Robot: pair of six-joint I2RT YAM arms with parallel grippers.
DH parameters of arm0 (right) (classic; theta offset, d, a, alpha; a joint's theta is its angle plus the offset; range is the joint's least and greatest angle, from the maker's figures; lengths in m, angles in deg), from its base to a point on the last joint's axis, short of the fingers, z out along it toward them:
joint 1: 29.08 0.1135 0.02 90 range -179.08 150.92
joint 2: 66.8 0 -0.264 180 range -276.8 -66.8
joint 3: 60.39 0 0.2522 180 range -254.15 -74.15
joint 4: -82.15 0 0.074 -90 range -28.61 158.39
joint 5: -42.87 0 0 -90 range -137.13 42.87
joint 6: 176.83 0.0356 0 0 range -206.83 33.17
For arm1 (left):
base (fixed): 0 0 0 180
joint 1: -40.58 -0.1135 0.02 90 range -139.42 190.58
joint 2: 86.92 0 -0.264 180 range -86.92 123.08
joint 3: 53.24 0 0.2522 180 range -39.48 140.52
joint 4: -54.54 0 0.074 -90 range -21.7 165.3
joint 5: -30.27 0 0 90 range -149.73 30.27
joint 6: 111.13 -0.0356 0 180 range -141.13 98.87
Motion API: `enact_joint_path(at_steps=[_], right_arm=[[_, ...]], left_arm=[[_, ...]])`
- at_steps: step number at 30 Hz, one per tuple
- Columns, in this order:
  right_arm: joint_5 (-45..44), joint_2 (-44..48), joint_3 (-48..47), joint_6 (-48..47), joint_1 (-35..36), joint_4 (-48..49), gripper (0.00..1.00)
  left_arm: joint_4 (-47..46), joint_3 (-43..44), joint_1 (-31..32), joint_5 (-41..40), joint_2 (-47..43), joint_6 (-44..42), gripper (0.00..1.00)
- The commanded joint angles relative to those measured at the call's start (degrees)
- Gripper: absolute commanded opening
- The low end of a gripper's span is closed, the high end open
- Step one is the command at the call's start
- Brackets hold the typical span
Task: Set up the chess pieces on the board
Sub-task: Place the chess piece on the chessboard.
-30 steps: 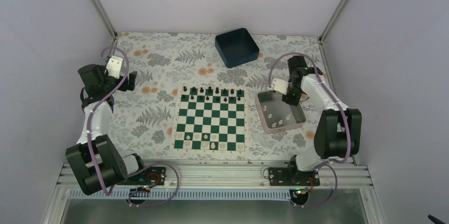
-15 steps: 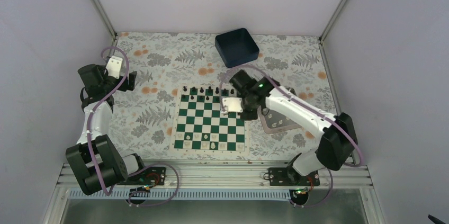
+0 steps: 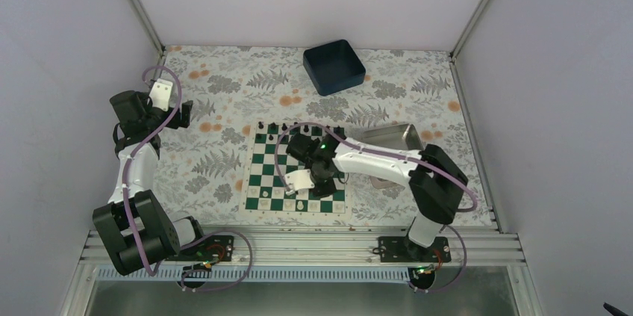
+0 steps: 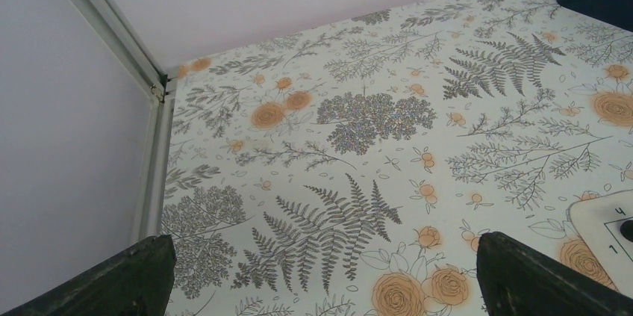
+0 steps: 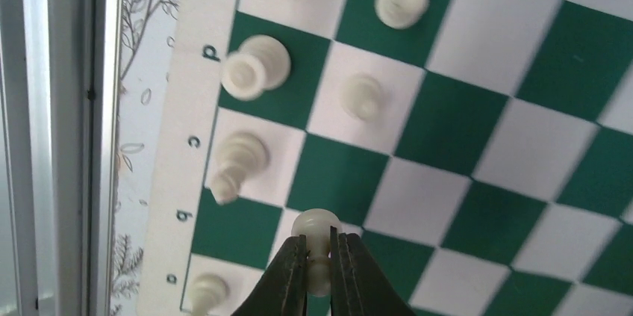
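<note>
Floral tablecloth (image 3: 224, 92), board (image 3: 263, 175) partly beneath right arm (image 3: 373, 159)

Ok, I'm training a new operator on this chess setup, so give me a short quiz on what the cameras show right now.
1. True or false: the left gripper holds a chess piece.
2. The right gripper is shut on: A) a white pawn B) a black pawn C) nothing.
3. Seen from the arms, along which edge of the chessboard do the black pieces stand?
Key: 1 false, it is open and empty; 2 A; 3 the far edge.
</note>
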Motion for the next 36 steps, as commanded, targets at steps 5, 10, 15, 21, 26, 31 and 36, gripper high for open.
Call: enact_joint_path(at_steps=[5,10,15,21,26,31,36], right_arm=[[2.43,-5.45,1.28,0.50,2.51,3.87,0.08],[1.42,-5.94,2.05,0.39,2.36,4.77,0.08],[1.25,-6.36,2.32,0.23,2.04,5.06,0.08],[0.26,-7.25,2.33,-0.05,1.33,4.97,0.08],[-0.31,-7.23,2.12,-0.23,0.31,5.10,0.08],[-0.65,-7.37,1.76,-0.34,-0.16,5.15,0.08],[-0.72,-8.06,1.47,-0.47,-0.25,5.30,0.08]], left_arm=[[-0.90,-0.44,-0.34,0.62,-0.48,-0.11,1.00],[-1.07,-0.55,-0.34,0.55,-0.47,-0.02,1.00],[-1.08,-0.53,-0.34,0.60,-0.42,-0.03,1.00],[-1.06,-0.49,-0.34,0.56,-0.43,-0.11,1.00],[-0.99,-0.46,-0.34,0.62,-0.47,-0.02,1.00],[-0.99,-0.48,-0.31,0.62,-0.42,-0.10,1.00],[-0.99,-0.45,-0.34,0.58,-0.44,-0.11,1.00]])
